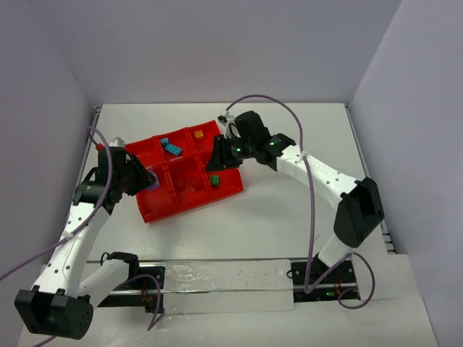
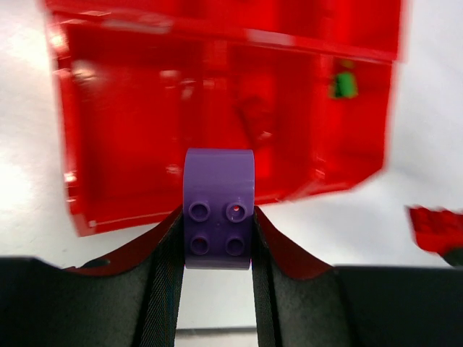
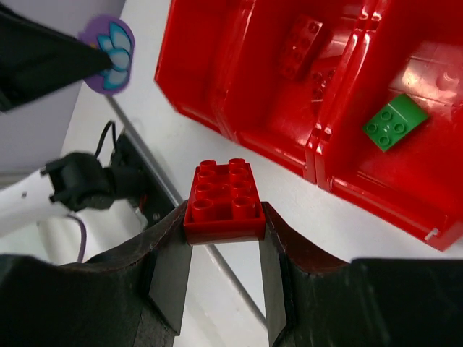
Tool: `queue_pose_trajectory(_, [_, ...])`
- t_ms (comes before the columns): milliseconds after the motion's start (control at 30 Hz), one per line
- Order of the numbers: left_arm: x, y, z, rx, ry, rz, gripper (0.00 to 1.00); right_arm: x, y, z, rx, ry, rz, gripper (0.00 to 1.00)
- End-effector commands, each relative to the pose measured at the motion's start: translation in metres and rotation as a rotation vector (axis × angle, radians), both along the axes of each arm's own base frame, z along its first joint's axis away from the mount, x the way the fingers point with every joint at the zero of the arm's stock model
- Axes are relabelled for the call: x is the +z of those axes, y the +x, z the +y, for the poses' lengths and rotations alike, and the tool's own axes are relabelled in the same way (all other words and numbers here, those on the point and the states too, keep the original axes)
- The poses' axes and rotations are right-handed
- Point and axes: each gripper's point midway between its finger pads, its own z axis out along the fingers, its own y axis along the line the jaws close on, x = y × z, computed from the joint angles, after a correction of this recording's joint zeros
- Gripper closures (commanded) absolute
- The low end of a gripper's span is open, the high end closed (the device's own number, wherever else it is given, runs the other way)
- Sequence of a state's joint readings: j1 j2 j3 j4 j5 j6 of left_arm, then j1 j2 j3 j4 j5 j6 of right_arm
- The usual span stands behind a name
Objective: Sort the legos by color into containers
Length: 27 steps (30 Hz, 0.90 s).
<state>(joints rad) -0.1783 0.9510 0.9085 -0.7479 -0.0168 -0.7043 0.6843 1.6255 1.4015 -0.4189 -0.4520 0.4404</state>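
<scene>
My left gripper [image 2: 217, 220] is shut on a purple lego [image 2: 218, 210], studs facing the camera, over the near-left part of the red tray [image 2: 145, 94] of containers. My right gripper [image 3: 226, 217] is shut on a red lego [image 3: 224, 201] above the right part of the tray [image 3: 210, 79]. In the top view the left gripper [image 1: 147, 180] is at the tray's left side and the right gripper [image 1: 219, 154] is over its right side. A green lego [image 1: 214, 180] lies in a near-right container, teal legos [image 1: 171, 146] in a far one, an orange lego [image 1: 198, 134] in another. A red lego [image 3: 300, 45] lies in a container next to the green lego [image 3: 394, 123].
The tray [image 1: 155, 211] sits tilted left of the table's middle. White walls close in the table on the left, back and right. A black rail with cables [image 1: 217, 278] runs along the near edge between the arm bases.
</scene>
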Motion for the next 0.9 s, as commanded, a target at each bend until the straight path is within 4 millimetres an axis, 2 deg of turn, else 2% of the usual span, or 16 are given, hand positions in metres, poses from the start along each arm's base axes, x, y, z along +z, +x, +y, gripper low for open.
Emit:
queue_pose_trajectory(0, [-0.035, 0.003, 0.031, 0.169, 0.111, 0.083, 1.0, 0.016, 0.031, 0.03, -0.128, 0.009, -0.079, 1.0])
queue_pose_trajectory(100, [-0.047, 0.009, 0.036, 0.193, 0.139, 0.109, 1.0, 0.003, 0.045, 0.046, -0.15, -0.035, -0.07, 0.98])
queue_pose_trajectory(167, [-0.057, 0.011, 0.035, 0.188, 0.146, 0.135, 0.98, -0.005, 0.045, 0.054, -0.143, -0.055, -0.063, 0.94])
queue_pose_trajectory(233, [-0.064, 0.011, 0.035, 0.186, 0.15, 0.156, 0.89, -0.013, 0.046, 0.065, -0.131, -0.067, -0.052, 0.9])
queue_pose_trajectory(300, [-0.065, 0.012, 0.034, 0.183, 0.146, 0.149, 0.74, -0.017, 0.047, 0.071, -0.122, -0.068, -0.048, 0.82])
queue_pose_trajectory(367, [-0.056, 0.018, 0.032, 0.177, 0.133, 0.104, 0.47, -0.026, 0.044, 0.08, -0.105, -0.078, -0.035, 0.65])
queue_pose_trajectory(400, [-0.051, 0.02, 0.031, 0.174, 0.128, 0.088, 0.36, -0.029, 0.046, 0.082, -0.105, -0.085, -0.032, 0.61])
queue_pose_trajectory(433, [-0.046, 0.022, 0.031, 0.172, 0.125, 0.074, 0.28, -0.031, 0.048, 0.085, -0.104, -0.089, -0.03, 0.56])
queue_pose_trajectory(500, [-0.036, 0.028, 0.03, 0.164, 0.128, 0.05, 0.18, -0.034, 0.051, 0.089, -0.099, -0.092, -0.031, 0.43])
queue_pose_trajectory(567, [-0.028, 0.033, 0.03, 0.162, 0.134, 0.035, 0.16, -0.033, 0.052, 0.093, -0.094, -0.095, -0.033, 0.28])
queue_pose_trajectory(633, [-0.01, 0.041, 0.03, 0.158, 0.135, 0.002, 0.11, -0.026, 0.054, 0.096, -0.09, -0.087, -0.046, 0.21])
queue_pose_trajectory(800, [0.028, 0.054, 0.035, 0.16, 0.164, -0.082, 0.11, -0.007, 0.059, 0.087, -0.124, -0.11, -0.094, 0.13])
queue_pose_trajectory(833, [0.042, 0.058, 0.035, 0.158, 0.169, -0.111, 0.11, 0.006, 0.063, 0.078, -0.159, -0.111, -0.127, 0.13])
queue_pose_trajectory(867, [0.053, 0.061, 0.035, 0.161, 0.167, -0.135, 0.11, 0.005, 0.063, 0.075, -0.167, -0.12, -0.128, 0.12])
